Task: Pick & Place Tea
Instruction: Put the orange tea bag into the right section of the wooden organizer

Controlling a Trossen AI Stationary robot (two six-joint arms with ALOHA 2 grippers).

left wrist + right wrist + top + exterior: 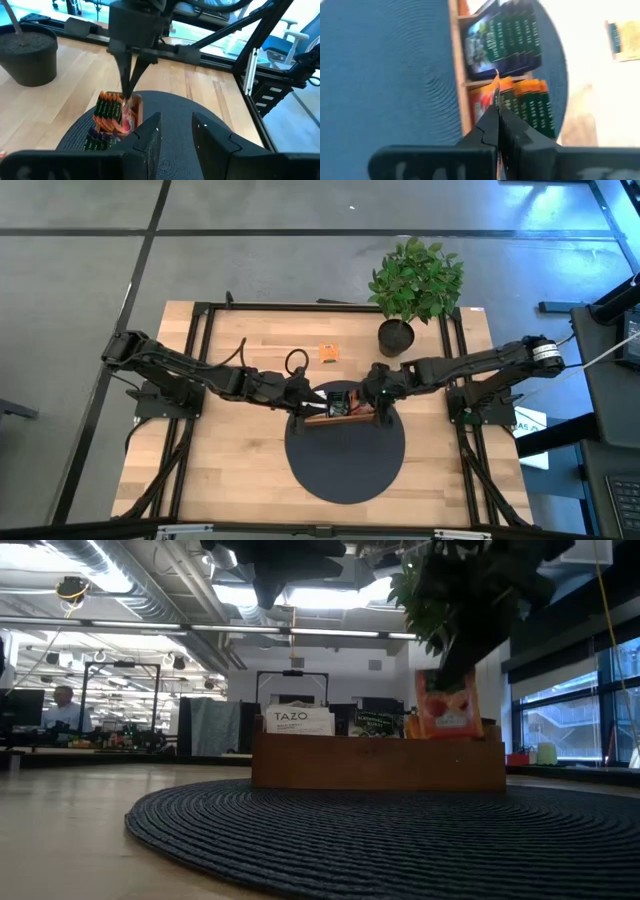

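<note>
Pinched by its top edge in the right hand [496,112] over the wooden tray [378,762], the sachet [128,112] looks light, flimsy (easily creased); left hand [175,131] part open above the tray.

One wooden tray [340,418]; one round mat [345,465]; one potted plant [412,285]; one loose sachet [328,353].

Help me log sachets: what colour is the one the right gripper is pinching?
Orange-red with a white patch: the sachet in the right gripper; low view shows it best.
</note>
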